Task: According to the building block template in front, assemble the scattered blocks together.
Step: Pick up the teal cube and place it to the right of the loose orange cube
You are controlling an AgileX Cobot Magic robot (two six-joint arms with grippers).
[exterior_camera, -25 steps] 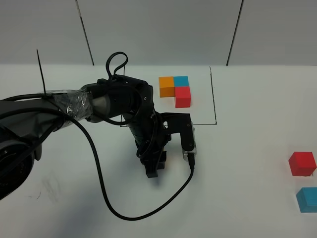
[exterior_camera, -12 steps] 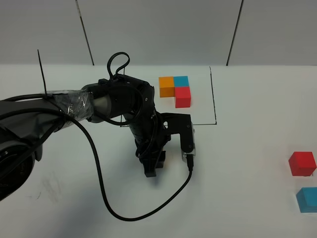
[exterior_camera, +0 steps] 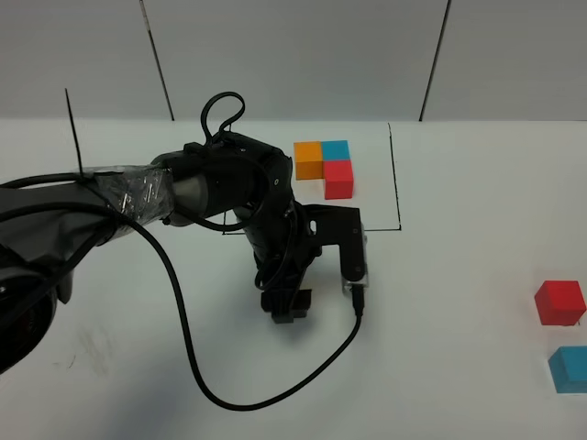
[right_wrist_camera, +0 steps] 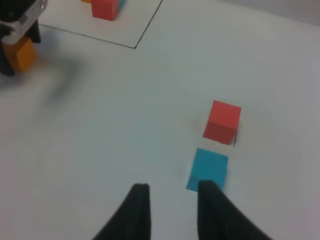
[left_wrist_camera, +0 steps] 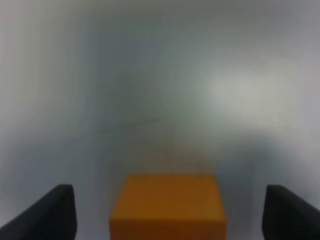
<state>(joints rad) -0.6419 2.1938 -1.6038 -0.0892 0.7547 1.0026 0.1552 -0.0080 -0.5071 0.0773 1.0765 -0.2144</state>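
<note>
The left gripper [exterior_camera: 286, 310] points down at the white counter [exterior_camera: 459, 394]. Its black fingers [left_wrist_camera: 50, 215] are spread wide on either side of the small orange matte cube [left_wrist_camera: 167, 205]. Counter shows between each finger and the cube, so nothing is clamped. From the high camera the arm hides this cube.

A black cable [exterior_camera: 183, 339] loops from the wrist over the counter toward 7 o'clock. Near the gripper at 1 o'clock sits the building block template [exterior_camera: 326, 167]: orange, teal-blue and red cubes touching in an L, bounded by a thin black line frame [exterior_camera: 395, 174].

The right gripper [right_wrist_camera: 172, 210], outside the high view, hangs over the counter with its fingers a little apart and nothing between them. Just ahead of it lies the teal-blue matte cube [right_wrist_camera: 208, 170]. The red matte cube [right_wrist_camera: 222, 122] lies just beyond that, apart from it.

Both cubes lie well away from the left gripper, between 3 and 4 o'clock. The teal-blue one is cut by the high view's edge. Bare counter stretches between them and the left arm.

Since half a second ago the left gripper has risen slightly, while the red and teal-blue cubes have stayed put.
</note>
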